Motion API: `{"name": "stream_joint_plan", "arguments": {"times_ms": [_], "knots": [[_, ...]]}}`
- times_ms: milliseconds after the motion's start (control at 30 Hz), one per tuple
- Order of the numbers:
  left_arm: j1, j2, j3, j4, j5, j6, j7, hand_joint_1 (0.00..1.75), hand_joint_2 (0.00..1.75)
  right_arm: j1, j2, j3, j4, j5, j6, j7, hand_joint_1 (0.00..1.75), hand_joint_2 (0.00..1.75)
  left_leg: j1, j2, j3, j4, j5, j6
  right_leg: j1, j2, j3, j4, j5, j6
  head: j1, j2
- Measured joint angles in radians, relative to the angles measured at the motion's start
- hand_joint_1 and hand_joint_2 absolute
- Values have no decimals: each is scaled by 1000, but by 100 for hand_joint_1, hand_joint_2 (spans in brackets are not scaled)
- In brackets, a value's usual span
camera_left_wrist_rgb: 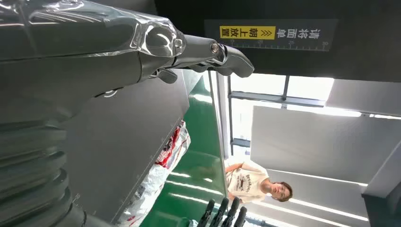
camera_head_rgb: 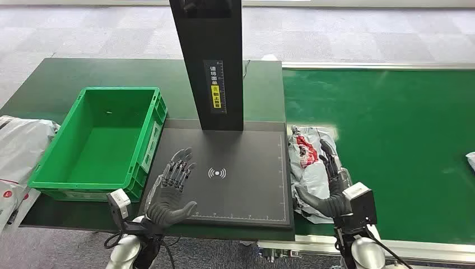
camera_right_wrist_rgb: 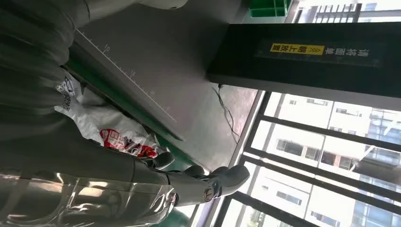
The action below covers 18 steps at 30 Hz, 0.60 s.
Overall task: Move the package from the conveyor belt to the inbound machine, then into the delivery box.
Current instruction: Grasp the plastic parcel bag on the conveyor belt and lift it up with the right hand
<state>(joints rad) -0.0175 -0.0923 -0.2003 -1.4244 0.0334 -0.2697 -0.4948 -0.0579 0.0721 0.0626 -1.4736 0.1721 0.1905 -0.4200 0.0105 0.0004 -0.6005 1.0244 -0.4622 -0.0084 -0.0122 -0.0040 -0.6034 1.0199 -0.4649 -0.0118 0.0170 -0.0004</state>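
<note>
The package (camera_head_rgb: pixel 310 165) is a soft, crumpled plastic mailer bag, grey-white with a red printed patch, and it lies on the green conveyor belt (camera_head_rgb: pixel 392 145), just beside the right edge of the inbound machine (camera_head_rgb: pixel 235 168). The right wrist view shows the wrinkled, glossy film of the bag with the red print and a small black code label.

The right hand (camera_head_rgb: pixel 330 188) hovers above the package, palm turned to the left, its dark fingers (camera_head_rgb: pixel 329 159) stretched forward over the bag and its thick grey thumb at the near edge. The fingers do not touch the bag yet.

The left hand (camera_head_rgb: pixel 173 190) hovers over the left part of the machine's flat black plate, fingers straight and a little spread, thumb out to the side, holding nothing.

The plate is matte, with a white ruler scale along its edges and a wireless symbol in the middle; a tall black post (camera_head_rgb: pixel 207 61) with a yellow label stands at its back. The delivery box (camera_head_rgb: pixel 98 143), a green plastic crate with ribbed walls, stands on the dark green table (camera_head_rgb: pixel 50 84) touching the machine's left side.
</note>
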Motion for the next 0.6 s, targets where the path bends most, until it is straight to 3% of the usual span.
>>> {"name": "stream_joint_plan", "arguments": {"times_ms": [100, 200, 267, 433, 600], "knots": [[-6, -3, 6, -4, -4, 5, 12, 0, 175, -14, -1, 0, 13, 100, -78, 52, 0, 175, 0, 0, 0, 0, 0, 0, 0, 0, 0, 0, 0, 0, 0, 0], [2, -7, 16, -26, -11, 10, 35, 0, 175, -63, -13, 0, 72, 329, -223, 190, 0, 175, 0, 1, 1, 0, 0, 0, 0, 2, 0, 0, 0, 0, 0, 0], [8, -11, 19, -39, -15, 8, 45, 0, 175, -104, -27, -2, 133, 445, -269, 265, 0, 175, 0, 1, 1, 0, 0, 0, 0, 1, 0, 0, 1, 0, 0, 0], [10, -22, 23, -45, -20, 0, 63, 0, 175, -209, -66, -15, 328, 554, -269, 349, 0, 175, 0, 0, 1, 0, 1, 1, 0, 0, 0, 0, 1, 0, 0, 0], [7, -25, 24, -45, -20, -2, 77, 0, 175, -277, -92, -17, 500, 554, -172, 374, 0, 175, 0, 0, 1, 0, 0, 0, 0, 0, 0, 0, 1, 0, 0, 0]]}}
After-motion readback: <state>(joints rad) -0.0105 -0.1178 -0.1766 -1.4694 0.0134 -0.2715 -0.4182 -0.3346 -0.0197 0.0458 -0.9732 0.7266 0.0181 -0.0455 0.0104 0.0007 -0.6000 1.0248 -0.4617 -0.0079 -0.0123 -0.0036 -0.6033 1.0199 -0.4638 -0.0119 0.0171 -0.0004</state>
